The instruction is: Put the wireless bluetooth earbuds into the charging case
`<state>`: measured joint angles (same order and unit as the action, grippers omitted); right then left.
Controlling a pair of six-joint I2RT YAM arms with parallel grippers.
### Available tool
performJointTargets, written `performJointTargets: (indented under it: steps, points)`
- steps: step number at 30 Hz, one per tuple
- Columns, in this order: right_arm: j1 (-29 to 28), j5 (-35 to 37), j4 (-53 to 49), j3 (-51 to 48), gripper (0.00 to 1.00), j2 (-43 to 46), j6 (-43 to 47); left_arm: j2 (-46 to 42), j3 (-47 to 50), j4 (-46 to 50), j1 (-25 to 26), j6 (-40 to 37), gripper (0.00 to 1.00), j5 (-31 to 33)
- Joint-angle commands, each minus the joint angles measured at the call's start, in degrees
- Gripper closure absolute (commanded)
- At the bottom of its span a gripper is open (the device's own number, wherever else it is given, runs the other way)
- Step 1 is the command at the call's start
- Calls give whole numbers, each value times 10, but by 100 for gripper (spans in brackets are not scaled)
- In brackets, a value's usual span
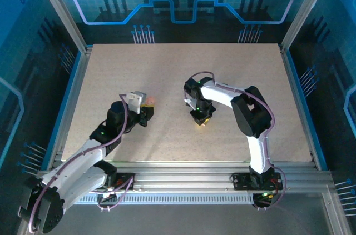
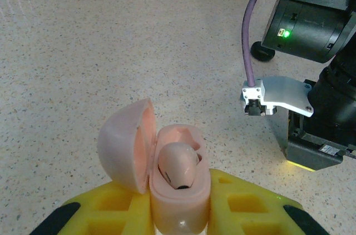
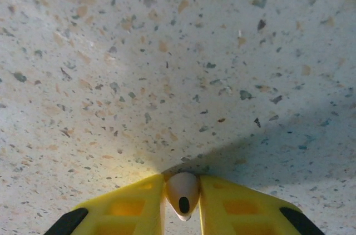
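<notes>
Right pincer [image 3: 182, 184] pinches a whitish earbud [image 3: 182, 193], right of the case [image 2: 181, 215] the left pincer [image 2: 178, 190] clamps; the shallow grip may slip.

Right arm [image 2: 311, 21] crowds pink case [image 2: 181, 213]; far table [image 1: 183, 68] open.

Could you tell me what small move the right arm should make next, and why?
Probably a short lift straight up. The right gripper is pinched on a whitish earbud low against the table, while the left gripper holds the charging case with its lid open and a seated earbud inside. Lifting clears the surface before carrying it over.
</notes>
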<state>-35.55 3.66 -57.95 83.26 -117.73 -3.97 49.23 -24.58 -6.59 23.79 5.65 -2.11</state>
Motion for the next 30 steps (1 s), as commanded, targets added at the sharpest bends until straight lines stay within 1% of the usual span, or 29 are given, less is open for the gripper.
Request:
performJointTargets:
  steps: [1,8,11,16,21,25,30]
  points:
    - [3,-1,25,-17,78,12,-10,1,-13,1,-5,-11,77,3]
    - [3,-9,62,-48,79,59,-34,14,-7,-8,-5,-8,77,0]
    - [1,-4,90,-73,80,87,-51,22,2,-27,-5,-1,77,-8]
    - [0,-7,151,-120,80,138,-86,62,13,-68,-5,18,77,-29]
    - [-1,-4,219,-162,80,190,-120,119,31,-160,-3,43,78,-69]
    - [-4,-5,282,-194,80,234,-145,182,43,-249,3,55,78,-107]
    - [-5,-22,353,-232,80,281,-170,265,38,-345,31,54,78,-118]
